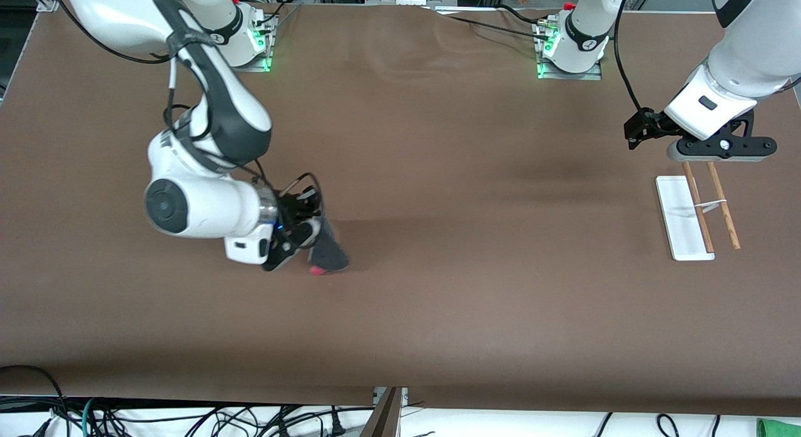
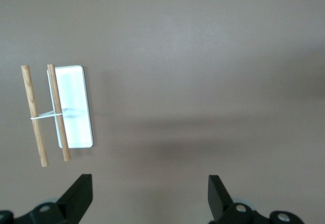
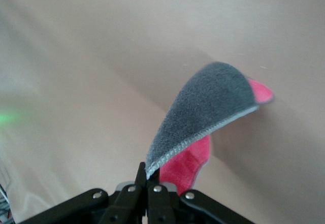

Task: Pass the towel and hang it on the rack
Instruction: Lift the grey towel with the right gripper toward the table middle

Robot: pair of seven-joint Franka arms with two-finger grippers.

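The towel (image 1: pixel 330 251) is dark grey with a pink-red underside and hangs from my right gripper (image 1: pixel 311 236) toward the right arm's end of the table. In the right wrist view the gripper (image 3: pixel 148 174) is shut on the towel's (image 3: pixel 213 99) stitched edge, and the cloth arches away with the pink side below. Its pink corner (image 1: pixel 318 270) is well above the tabletop. The rack (image 1: pixel 679 219), a white base with two brown rods (image 1: pixel 723 205), lies toward the left arm's end. My left gripper (image 1: pixel 723 148) hovers beside it, open (image 2: pixel 150 191) and empty, with the rack (image 2: pixel 74 107) in its wrist view.
Brown cloth covers the table (image 1: pixel 475 287), with slight wrinkles near the arm bases. Cables hang along the edge nearest the front camera (image 1: pixel 188 418). Nothing else lies between the towel and the rack.
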